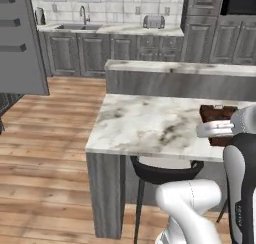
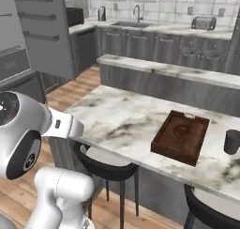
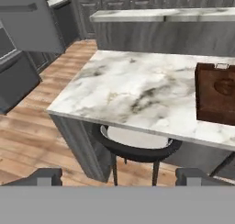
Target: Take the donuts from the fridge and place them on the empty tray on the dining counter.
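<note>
- The gripper [image 3: 117, 176] is released: its two finger tips stand wide apart at the bottom of the hand view, with nothing between them.
- The tray [image 2: 181, 136] lies on the dining counter [image 2: 122, 118]. In the hand view it sits at the right edge of the frame, above and right of the gripper.
- A brown donut [image 2: 182, 129] appears to rest in the tray's middle; it blends with the wood.
- The fridge [image 3: 27, 21] stands at the upper left of the hand view, well apart from the tray, its door [image 1: 20, 43] open.
- Judgement: the purple donut is presumably left to fetch, so the coming move turns left, away from the tray.
</note>
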Robot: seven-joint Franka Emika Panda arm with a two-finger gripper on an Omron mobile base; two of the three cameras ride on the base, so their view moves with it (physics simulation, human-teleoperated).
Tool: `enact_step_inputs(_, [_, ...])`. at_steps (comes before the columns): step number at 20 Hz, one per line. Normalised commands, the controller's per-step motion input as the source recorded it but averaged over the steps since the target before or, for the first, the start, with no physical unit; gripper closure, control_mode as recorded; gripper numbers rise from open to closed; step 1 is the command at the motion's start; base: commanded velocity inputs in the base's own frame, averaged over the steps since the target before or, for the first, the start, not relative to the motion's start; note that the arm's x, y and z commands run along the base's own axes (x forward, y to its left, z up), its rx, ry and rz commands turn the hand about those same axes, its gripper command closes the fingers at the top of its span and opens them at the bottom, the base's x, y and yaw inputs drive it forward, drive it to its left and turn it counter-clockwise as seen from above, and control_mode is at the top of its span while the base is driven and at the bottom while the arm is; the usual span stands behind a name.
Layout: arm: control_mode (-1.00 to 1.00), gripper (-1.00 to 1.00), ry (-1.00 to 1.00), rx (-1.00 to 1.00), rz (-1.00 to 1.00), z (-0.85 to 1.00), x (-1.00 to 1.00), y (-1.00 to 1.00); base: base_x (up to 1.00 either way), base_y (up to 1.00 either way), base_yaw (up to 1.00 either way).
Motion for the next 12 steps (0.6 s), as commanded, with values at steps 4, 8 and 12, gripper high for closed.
enact_step_inputs(4, [1.00, -1.00, 0.00, 0.00, 0.00, 0.00, 0.00, 0.00, 0.29, 1.00, 0.34])
enact_step_inputs(8, [1.00, -1.00, 0.00, 0.00, 0.00, 0.00, 0.00, 0.00, 0.27, 1.00, 0.39])
enact_step_inputs(12, [1.00, -1.00, 0.00, 0.00, 0.00, 0.00, 0.00, 0.00, 0.45, 1.00, 0.35])
